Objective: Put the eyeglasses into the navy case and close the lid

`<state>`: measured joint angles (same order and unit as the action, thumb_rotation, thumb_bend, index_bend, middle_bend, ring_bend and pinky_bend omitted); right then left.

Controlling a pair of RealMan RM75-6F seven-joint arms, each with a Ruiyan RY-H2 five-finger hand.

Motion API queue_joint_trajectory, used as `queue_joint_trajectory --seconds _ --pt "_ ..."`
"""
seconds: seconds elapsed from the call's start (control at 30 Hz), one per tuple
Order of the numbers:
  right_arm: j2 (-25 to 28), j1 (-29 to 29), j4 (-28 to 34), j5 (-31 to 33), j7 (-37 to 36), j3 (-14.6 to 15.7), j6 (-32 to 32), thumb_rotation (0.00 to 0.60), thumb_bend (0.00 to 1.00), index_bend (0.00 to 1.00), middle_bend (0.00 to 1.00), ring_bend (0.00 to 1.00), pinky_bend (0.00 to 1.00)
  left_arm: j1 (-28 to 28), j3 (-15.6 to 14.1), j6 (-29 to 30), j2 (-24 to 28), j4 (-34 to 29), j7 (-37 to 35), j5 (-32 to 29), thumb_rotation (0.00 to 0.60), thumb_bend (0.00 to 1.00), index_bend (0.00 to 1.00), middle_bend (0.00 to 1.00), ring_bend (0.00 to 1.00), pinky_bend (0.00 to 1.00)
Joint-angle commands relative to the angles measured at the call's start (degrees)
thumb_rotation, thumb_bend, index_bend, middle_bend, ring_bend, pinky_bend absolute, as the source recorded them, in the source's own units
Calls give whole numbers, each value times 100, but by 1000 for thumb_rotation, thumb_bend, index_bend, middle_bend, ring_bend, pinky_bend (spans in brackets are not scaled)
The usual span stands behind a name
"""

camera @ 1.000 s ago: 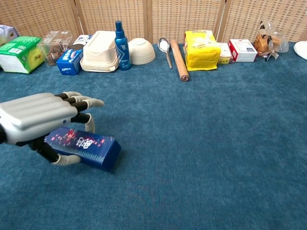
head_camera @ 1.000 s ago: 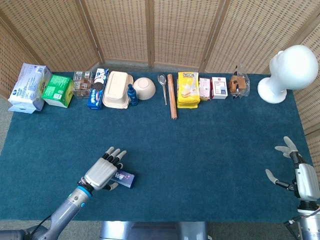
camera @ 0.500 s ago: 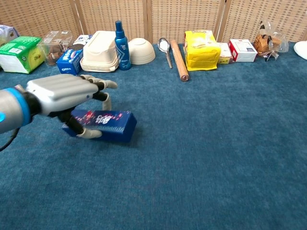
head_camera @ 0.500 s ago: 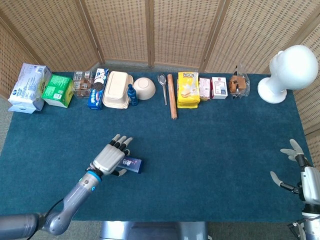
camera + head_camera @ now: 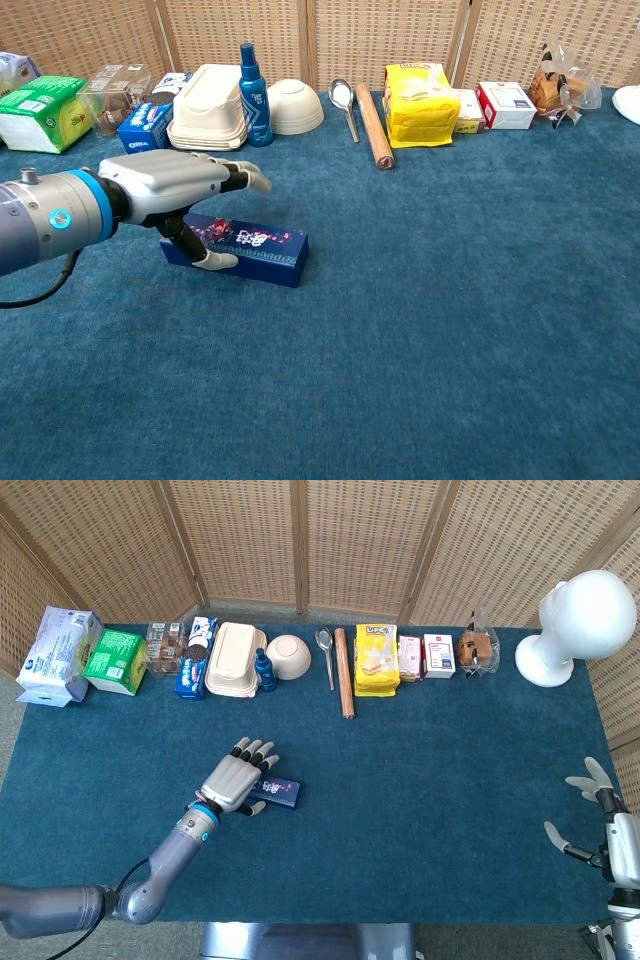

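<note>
One boxy navy case (image 5: 250, 252), lidded.

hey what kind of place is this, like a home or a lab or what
Probably a lab or robot test setup rather than a home: a blue-carpeted table fenced by wicker screens, groceries and props lined in a row along its far edge, and a white mannequin head at one corner.

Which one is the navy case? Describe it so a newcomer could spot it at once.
Start from the blue-carpeted table and skip the row of groceries along its far edge. In the open near-left area the left hand rests against a long, flat navy case, lid shut, lying on the cloth. It is the only thing away from the back row, and it carries small red and white print on top.
</note>
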<state>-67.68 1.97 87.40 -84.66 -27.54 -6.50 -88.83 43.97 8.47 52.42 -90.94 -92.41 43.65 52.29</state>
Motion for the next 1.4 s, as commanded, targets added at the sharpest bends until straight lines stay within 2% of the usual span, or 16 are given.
queue_joint_trajectory --seconds 0.03,0.33,0.7,0.87,1.07,1.17,1.4 --pt "5 41 29 -17 94 -3 58 581 239 33 287 245 298 -62 -110 137 148 -170 -137 148 426 260 2 0 0 0" --pt "-4 218 79 -25 401 -21 315 570 240 35 283 216 271 -705 -576 1037 714 -808 -862 1156 425 260 6 0 0 0" --pt "-63 527 -145 23 729 -7 830 570 239 40 280 194 253 -1977 -1287 2670 1608 -1212 -2000 2578 427 260 5 0 0 0" --pt "-96 626 -266 56 928 -8 975 570 248 49 278 188 247 -2447 -1463 3253 1908 -1238 -2353 2884 430 260 5 0 0 0" --pt "-222 722 -385 18 1379 -23 962 590 260 57 278 188 246 -3399 -1729 4301 2273 -994 -3004 3067 426 260 14 0 0 0" --pt "-256 710 -325 38 1576 -8 929 599 261 63 278 187 244 -3663 -1771 4475 2315 -811 -3244 3091 425 260 18 0 0 0" --pt "-295 682 -294 54 1879 79 927 600 266 74 279 182 223 -4141 -1585 4779 2196 -339 -3719 3019 423 260 36 0 0 0"
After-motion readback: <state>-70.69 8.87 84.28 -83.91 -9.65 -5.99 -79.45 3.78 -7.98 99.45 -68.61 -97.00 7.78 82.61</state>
